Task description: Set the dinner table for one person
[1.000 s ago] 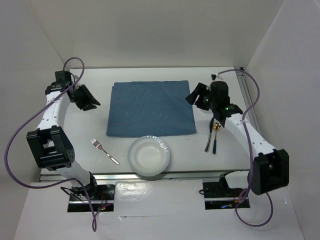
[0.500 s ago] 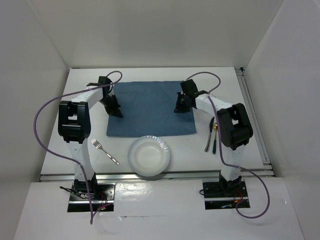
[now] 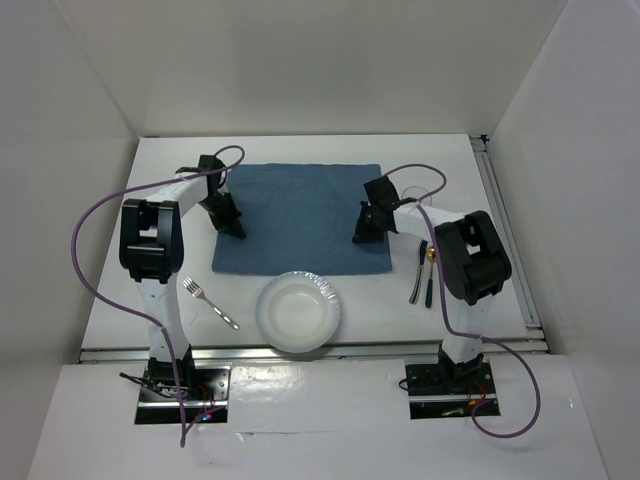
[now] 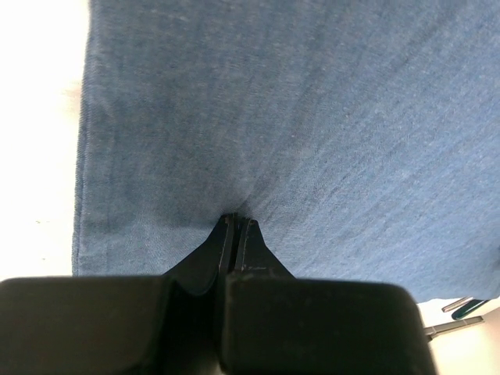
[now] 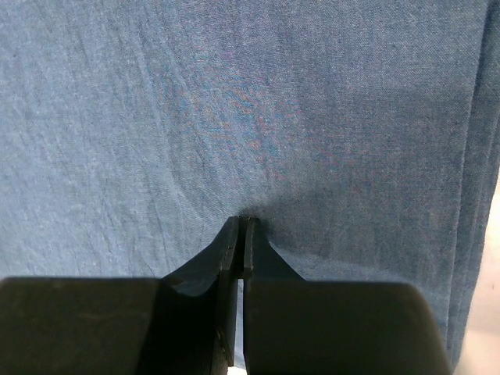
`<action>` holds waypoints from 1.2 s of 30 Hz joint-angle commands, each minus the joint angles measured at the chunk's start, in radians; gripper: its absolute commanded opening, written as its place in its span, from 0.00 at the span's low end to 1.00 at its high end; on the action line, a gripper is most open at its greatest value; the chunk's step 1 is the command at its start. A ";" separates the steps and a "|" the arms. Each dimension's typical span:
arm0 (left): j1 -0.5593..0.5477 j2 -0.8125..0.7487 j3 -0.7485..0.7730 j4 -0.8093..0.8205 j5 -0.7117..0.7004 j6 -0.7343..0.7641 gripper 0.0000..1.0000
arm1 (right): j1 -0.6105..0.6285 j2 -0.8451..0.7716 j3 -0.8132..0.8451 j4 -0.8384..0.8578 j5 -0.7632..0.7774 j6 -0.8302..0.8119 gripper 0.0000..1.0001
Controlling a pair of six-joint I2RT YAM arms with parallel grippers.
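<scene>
Most of the view is the white worktop (image 3: pixel 470 180), running from the arm bases to the far wall, with the blue cloth mat (image 3: pixel 300 215) at its middle, a white plate (image 3: pixel 335 305) at the mat's near edge, a fork (image 3: pixel 210 303) left and a knife and spoon (image 3: pixel 424 272) right. Left jaws and right jaws are each fully closed on a small pucker of mat near its side edges. If one thin pinch slips or the arms pull unevenly, the mat could skew, bunch or shove the plate.

On blue mat (image 3: pixel 300 200): left tool (image 3: pixel 237 228), right tool (image 3: pixel 360 236)
</scene>
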 commanded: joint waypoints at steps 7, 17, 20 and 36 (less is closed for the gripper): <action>-0.008 -0.025 -0.147 0.070 -0.050 -0.030 0.00 | 0.022 -0.064 -0.135 -0.033 0.084 0.035 0.00; -0.028 -0.082 -0.194 0.070 -0.061 -0.039 0.00 | 0.022 -0.092 -0.150 -0.042 0.117 0.026 0.00; -0.049 -0.102 -0.194 0.061 -0.081 -0.039 0.00 | 0.022 -0.092 -0.130 -0.054 0.130 0.026 0.00; -0.078 -0.241 -0.106 -0.042 -0.198 -0.020 0.28 | 0.075 -0.239 0.085 -0.145 0.099 -0.075 0.27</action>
